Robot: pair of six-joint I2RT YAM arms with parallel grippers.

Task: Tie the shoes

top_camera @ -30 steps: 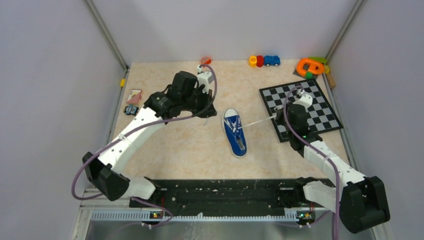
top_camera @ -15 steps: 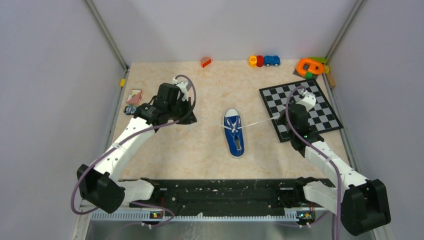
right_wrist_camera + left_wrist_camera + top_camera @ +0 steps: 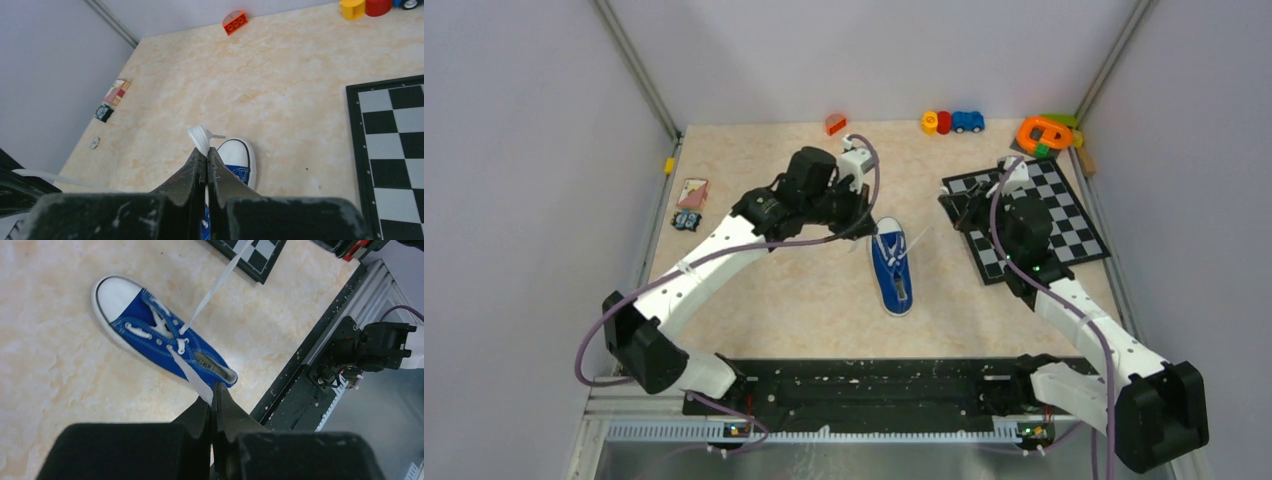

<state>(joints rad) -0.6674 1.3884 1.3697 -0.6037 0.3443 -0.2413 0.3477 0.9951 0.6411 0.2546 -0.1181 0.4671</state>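
Blue sneaker (image 3: 150,340), insole label (image 3: 210,364) seemingly unreadable, left end effector (image 3: 215,388) pinching lace (image 3: 192,376).

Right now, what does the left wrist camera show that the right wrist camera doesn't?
Only the left wrist shows the whole sneaker from heel to toe, the left gripper shut on the near lace, the far lace and the black rail. Only the right wrist shows the right gripper shut on the lace tip, the orange brick and the cards. Both show the white toe cap and the checkerboard.
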